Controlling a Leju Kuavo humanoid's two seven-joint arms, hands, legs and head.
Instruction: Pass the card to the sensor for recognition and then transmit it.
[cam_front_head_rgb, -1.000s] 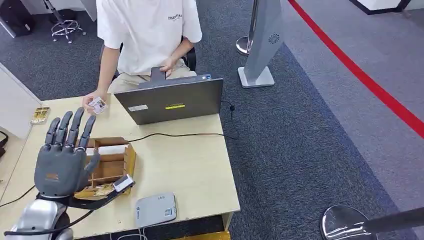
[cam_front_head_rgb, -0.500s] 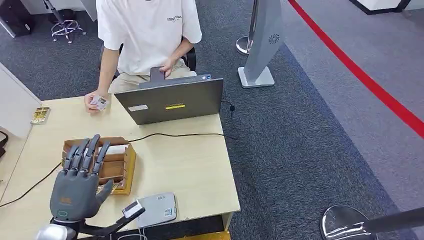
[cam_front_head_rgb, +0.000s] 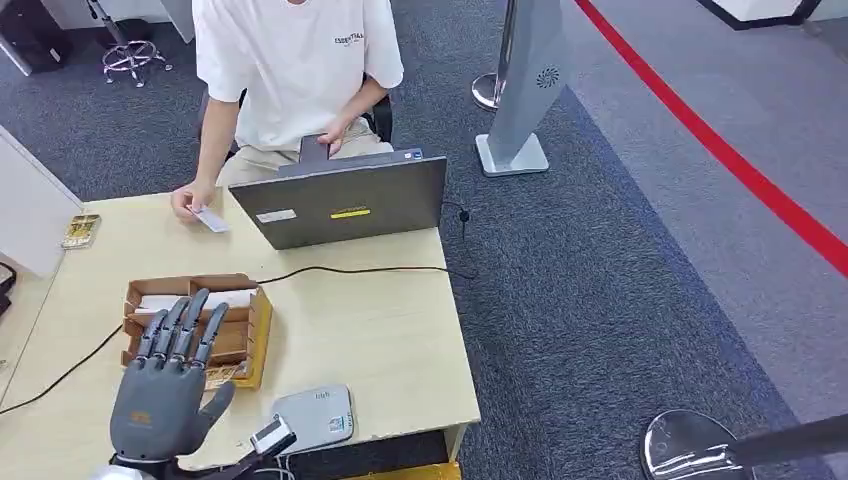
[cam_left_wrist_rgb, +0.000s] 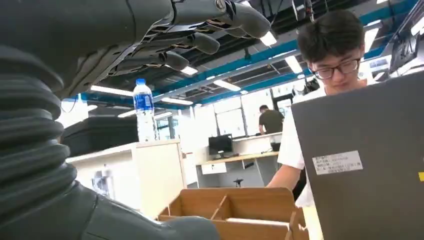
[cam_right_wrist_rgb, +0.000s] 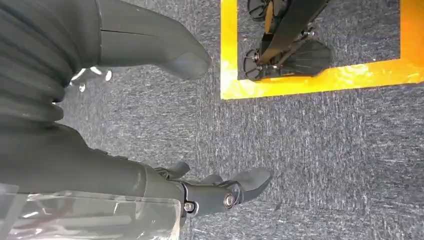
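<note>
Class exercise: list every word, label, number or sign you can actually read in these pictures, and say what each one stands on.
"ESSENTIALS", partly legible: chest of the person's white T-shirt.
White and yellow stickers on the laptop lid: too small to read.
Print on the grey card reader: blurred.
Bottle label: unreadable.

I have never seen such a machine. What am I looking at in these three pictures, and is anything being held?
It is a humanoid robot. One picture looks down from its head; the others come from cameras at its wrists. The left robot hand hovers open over a desk, holding nothing. On the desk lie a wooden box, a grey card reader and a laptop. A seated person holds a white card. The right robot hand hangs over the carpet, holding nothing.
</note>
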